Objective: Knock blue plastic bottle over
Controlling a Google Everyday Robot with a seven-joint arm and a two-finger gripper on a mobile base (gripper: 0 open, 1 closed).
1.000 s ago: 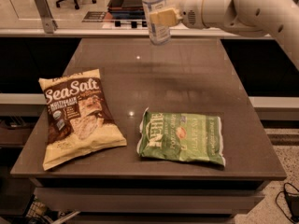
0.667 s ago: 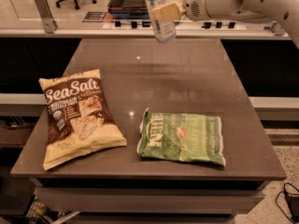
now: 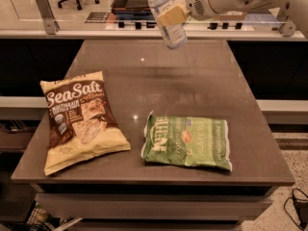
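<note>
The blue plastic bottle (image 3: 166, 16) is a slim clear pale-blue bottle. It hangs tilted in the air above the far edge of the brown table (image 3: 192, 85), its top leaning left and reaching the upper frame edge. My gripper (image 3: 172, 15) comes in from the upper right on a white arm and is shut on the bottle's middle, with a yellowish finger pad across it. The bottle's cap is cut off by the frame.
A cream and brown Sea Salt chip bag (image 3: 79, 119) lies at the table's front left. A green chip bag (image 3: 187, 141) lies at the front right. A rail and an office floor with a chair lie beyond the far edge.
The gripper has tipped the bottle further, its top now leaning left. The two chip bags have not moved.
</note>
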